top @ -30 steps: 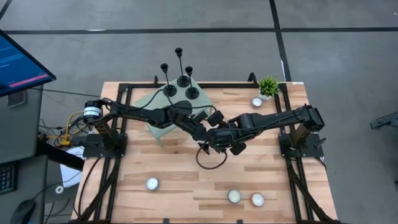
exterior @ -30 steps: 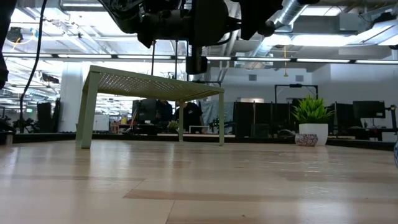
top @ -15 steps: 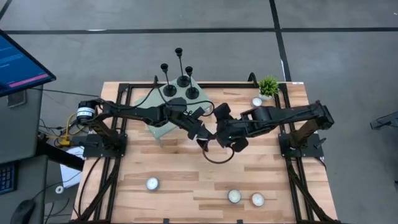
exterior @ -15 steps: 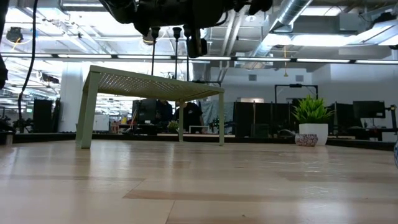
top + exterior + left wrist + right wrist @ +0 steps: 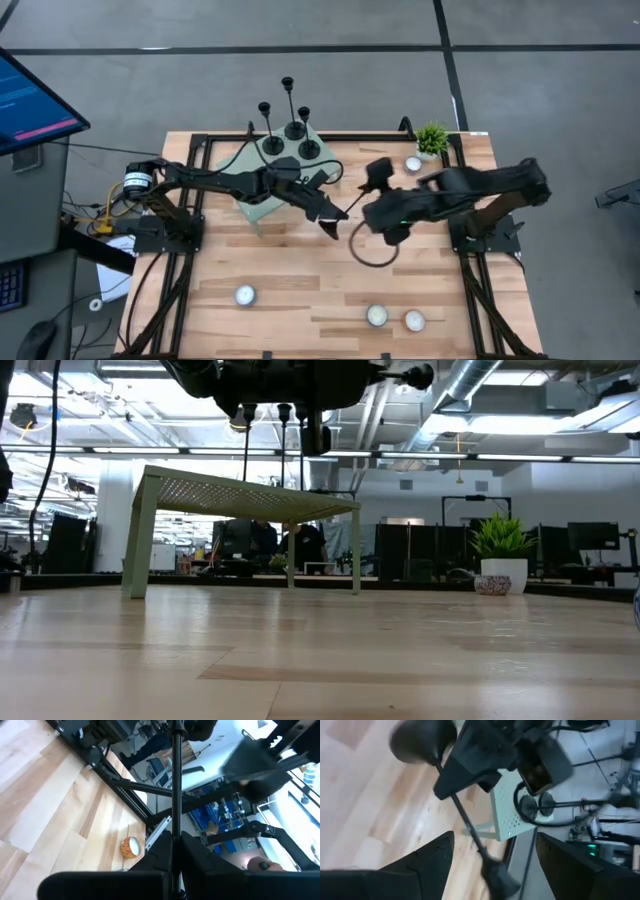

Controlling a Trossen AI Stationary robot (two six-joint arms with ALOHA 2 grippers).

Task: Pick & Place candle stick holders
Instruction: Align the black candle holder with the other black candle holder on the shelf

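Three holders (image 5: 288,128) on green stand (image 5: 262,200), far left. Left gripper (image 5: 325,212) clamped on fourth holder (image 5: 334,214); right gripper (image 5: 375,190) spread, empty.

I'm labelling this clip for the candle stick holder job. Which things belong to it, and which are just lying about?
Job: candle stick holder in the shut left gripper; three more holders on the green stand; open right gripper beside it.
Lying about: four tealights, potted plant.
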